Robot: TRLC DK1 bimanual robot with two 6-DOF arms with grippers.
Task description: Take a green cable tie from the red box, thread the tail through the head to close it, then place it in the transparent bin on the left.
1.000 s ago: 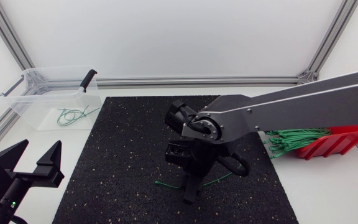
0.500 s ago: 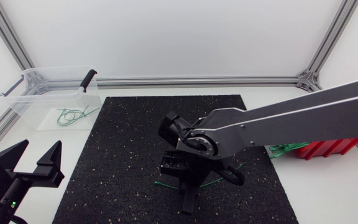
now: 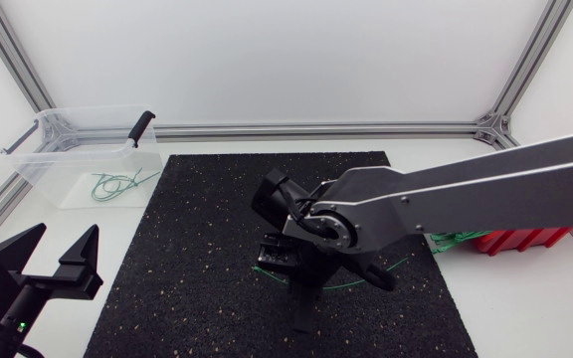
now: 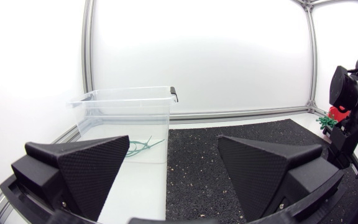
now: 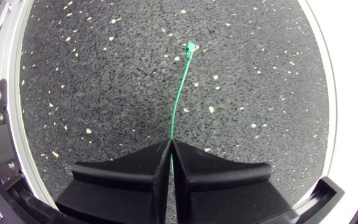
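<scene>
Right wrist view: the right tool (image 5: 170,144) is pinched tight on a green cable tie (image 5: 178,102), its head end reaching out ahead above the black mat (image 5: 104,74). Head view — the left tool (image 3: 65,242) gapes wide near the transparent bin (image 3: 38,169), well apart from the red box (image 3: 520,239).

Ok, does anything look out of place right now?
Nothing serious. The bundle of green ties sticks out of the red box toward the mat. The right gripper is shut on one cable tie, which looks intact.
</scene>
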